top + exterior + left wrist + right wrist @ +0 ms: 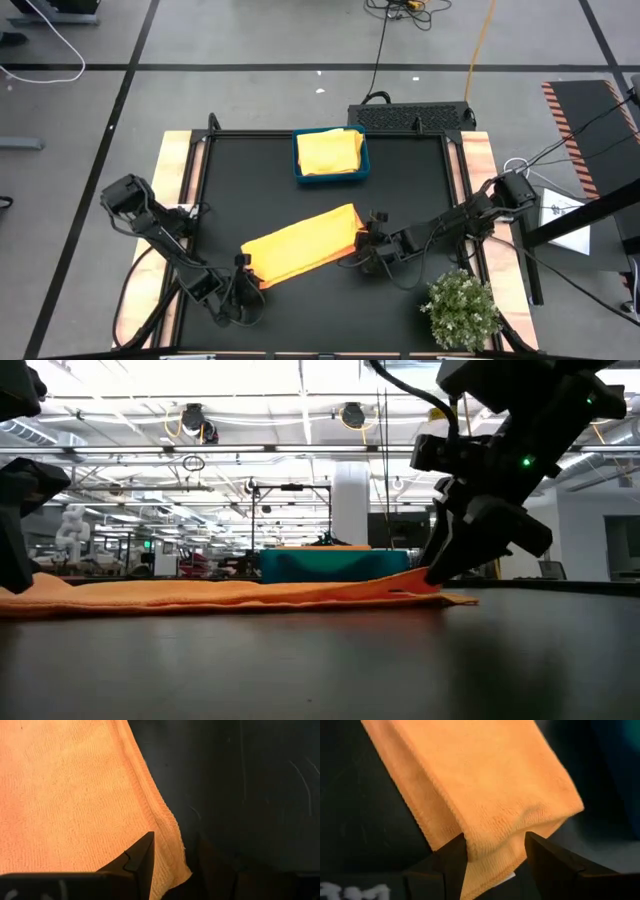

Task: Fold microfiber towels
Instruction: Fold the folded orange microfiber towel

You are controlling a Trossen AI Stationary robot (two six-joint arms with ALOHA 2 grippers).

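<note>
while the folded orange towel (300,244) lies flat mid-table, the right gripper (368,246) is open around its end edge. left gripper (243,275) straddles the opposite corner; grip can't be told. bare table (330,310) around it.

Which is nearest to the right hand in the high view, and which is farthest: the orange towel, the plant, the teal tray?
From the right hand:
1. Orange towel, its end between the fingers, mid-table.
2. Plant, at the table's near right corner.
3. Teal tray, at the far edge, with a yellow towel in it.
</note>
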